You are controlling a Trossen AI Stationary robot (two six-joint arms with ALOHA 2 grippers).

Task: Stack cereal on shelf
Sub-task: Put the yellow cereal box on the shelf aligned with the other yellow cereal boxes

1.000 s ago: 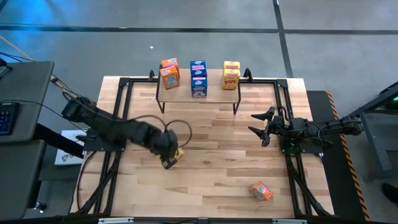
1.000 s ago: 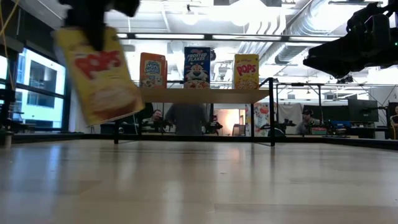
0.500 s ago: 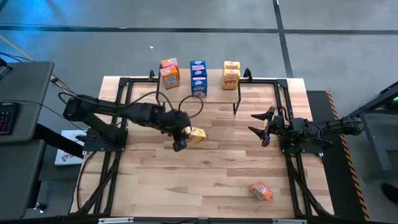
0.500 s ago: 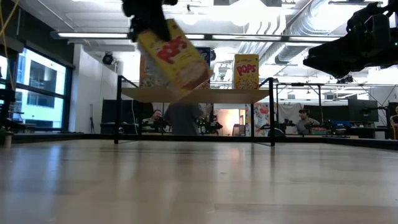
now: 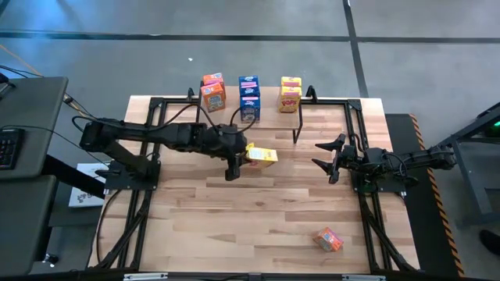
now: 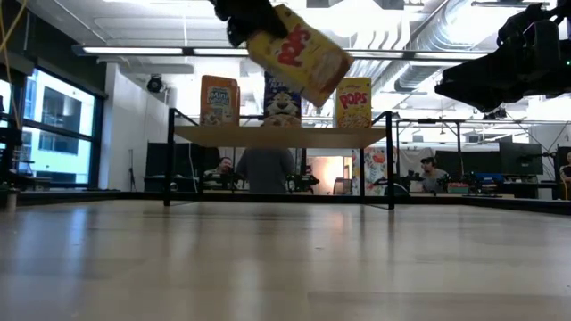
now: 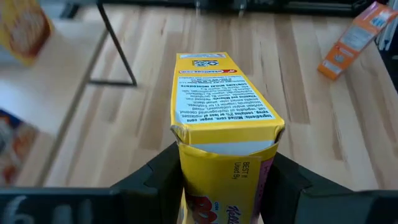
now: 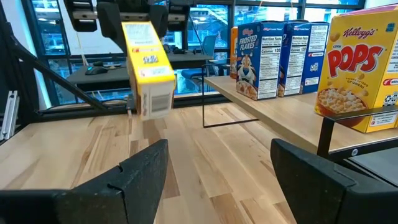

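Left gripper (image 5: 237, 158) of mine pinched the yellow cardboard Pops cereal box (image 5: 262, 155) by one end, tilted, clear of the low light-wood shelf (image 5: 269, 117); my right gripper (image 5: 332, 161) waited spread.

smooth pale wood table (image 5: 258, 211) (planked), glossy printed cardboard cereal box (image 5: 261, 155).

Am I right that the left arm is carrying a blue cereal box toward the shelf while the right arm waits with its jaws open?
Not quite: the box in the left gripper is yellow, not blue, as the high view shows. The yellow cereal box is carried toward the shelf, and the right gripper waits open.
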